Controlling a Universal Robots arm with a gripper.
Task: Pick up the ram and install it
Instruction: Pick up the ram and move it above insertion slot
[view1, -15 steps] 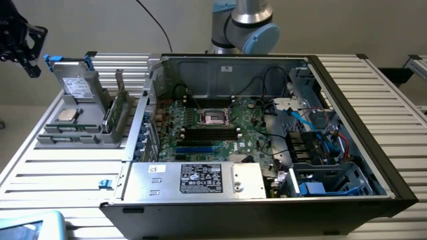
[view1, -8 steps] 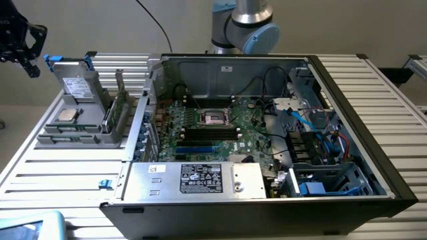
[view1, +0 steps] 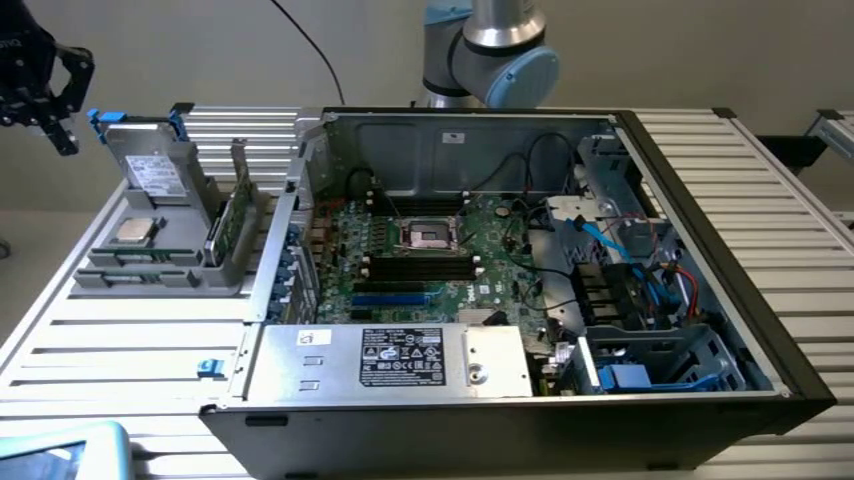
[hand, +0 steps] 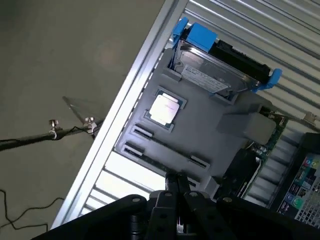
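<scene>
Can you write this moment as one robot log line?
pincer: raised, clear of gray holder | ram: in holder, not grasped | computer case: open

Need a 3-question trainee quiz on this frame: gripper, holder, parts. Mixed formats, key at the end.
1. True or false: the gripper is inside the computer case.
2. Which part lies flat on the gray holder, between the hard drive and the ram? A) processor chip B) fan C) screwdriver
3. Fill in: the hard drive's plastic carrier is ___ in colour.

Key: 1 false, it hangs beyond the holder, at the exterior view's left. 2 A. 3 blue.
</scene>
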